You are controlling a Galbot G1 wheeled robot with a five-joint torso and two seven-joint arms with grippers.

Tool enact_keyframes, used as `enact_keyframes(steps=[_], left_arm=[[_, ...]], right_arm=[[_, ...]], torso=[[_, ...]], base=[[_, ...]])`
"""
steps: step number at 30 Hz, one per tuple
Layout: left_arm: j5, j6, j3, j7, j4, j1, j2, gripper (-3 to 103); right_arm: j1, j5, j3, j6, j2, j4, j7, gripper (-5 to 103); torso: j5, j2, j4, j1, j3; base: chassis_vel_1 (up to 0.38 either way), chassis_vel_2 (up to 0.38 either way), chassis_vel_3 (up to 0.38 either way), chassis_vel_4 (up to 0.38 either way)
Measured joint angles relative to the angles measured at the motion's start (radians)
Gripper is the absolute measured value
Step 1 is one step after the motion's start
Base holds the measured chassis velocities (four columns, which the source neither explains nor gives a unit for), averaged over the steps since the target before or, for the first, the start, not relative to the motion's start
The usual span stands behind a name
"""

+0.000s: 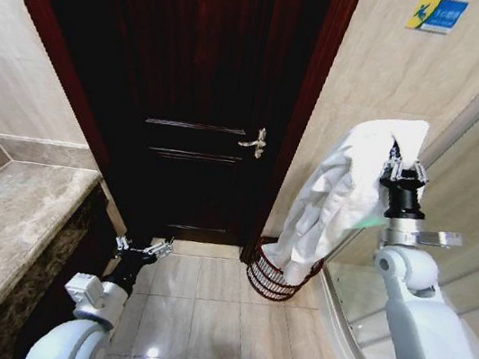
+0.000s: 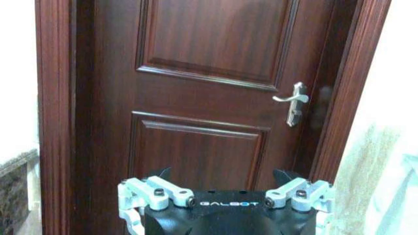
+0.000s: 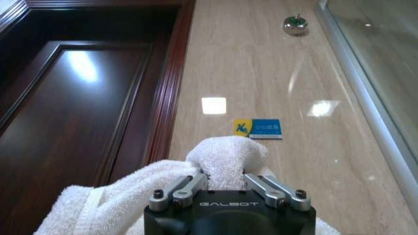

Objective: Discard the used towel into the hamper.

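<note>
R gripper (image 1: 402, 172) clamped on towel (image 1: 346, 196), held high, tail dangling to hamper (image 1: 278, 272) rim by door (image 1: 199, 91). L gripper (image 1: 143, 247) apart, idle low. Risk: towel drapes over rim, misses if dropped off-centre.

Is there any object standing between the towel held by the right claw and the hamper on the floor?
Nothing visible does. The right claw holds the white towel high, and its lower end hangs just over the hamper beside the door.
</note>
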Motion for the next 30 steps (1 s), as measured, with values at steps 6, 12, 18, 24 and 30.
enact_keyframes(steps=[6,12,18,24,30], left_arm=[[0.0,0.0,0.0,0.0,0.0,0.0,0.0,100],[0.0,0.0,0.0,0.0,0.0,0.0,0.0,100],[0.0,0.0,0.0,0.0,0.0,0.0,0.0,100],[0.0,0.0,0.0,0.0,0.0,0.0,0.0,100],[0.0,0.0,0.0,0.0,0.0,0.0,0.0,100]], right_arm=[[-0.005,-0.003,-0.003,0.004,0.012,-0.001,-0.006,13],[-0.006,-0.003,-0.003,0.008,0.013,-0.001,-0.007,13],[-0.032,-0.004,0.007,0.018,0.02,0.016,0.003,13],[-0.104,-0.008,0.03,0.068,0.045,0.029,-0.024,13],[-0.139,-0.009,0.044,0.099,0.063,0.017,-0.043,13]], torso=[[0.0002,0.0,0.0,0.0,0.0],[0.0003,0.0,0.0,0.0,0.0],[0.0003,0.0,0.0002,0.001,0.0],[0.0003,0.0,0.0001,0.0,0.0],[0.0005,0.0,-0.0002,-0.001,0.0]], base=[[0.0,0.0,0.0,0.0],[-0.078,0.064,0.075,-0.064],[-0.11,0.11,0.123,-0.123],[-0.021,0.034,0.027,-0.019],[0.0,0.0,0.0,0.0]])
